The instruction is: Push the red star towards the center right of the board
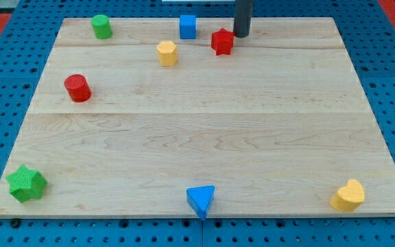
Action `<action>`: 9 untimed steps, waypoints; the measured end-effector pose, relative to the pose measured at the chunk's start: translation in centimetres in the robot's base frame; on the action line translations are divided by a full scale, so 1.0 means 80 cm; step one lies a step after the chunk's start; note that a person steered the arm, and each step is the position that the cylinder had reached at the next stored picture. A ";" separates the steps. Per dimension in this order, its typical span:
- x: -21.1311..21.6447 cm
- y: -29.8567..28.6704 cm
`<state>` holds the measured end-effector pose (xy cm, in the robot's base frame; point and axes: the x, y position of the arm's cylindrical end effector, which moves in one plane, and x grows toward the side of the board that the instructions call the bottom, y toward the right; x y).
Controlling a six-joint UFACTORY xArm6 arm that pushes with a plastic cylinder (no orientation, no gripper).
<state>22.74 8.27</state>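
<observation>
The red star (pixel 221 42) lies near the view's top, a little right of the middle of the wooden board (pixel 204 123). My tip (pixel 242 35) stands just to the star's upper right, very close to it; I cannot tell if it touches. The rod rises out of the view's top.
A blue cube (pixel 188 27) sits left of the star, a yellow hexagon (pixel 166 53) further left. A green cylinder (pixel 101 27) is at top left, a red cylinder (pixel 77 88) at left. A green star (pixel 26 183), a blue triangle (pixel 201 200) and a yellow heart (pixel 348 195) lie along the bottom edge.
</observation>
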 end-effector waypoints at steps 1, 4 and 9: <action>-0.004 -0.050; 0.124 -0.055; 0.156 -0.023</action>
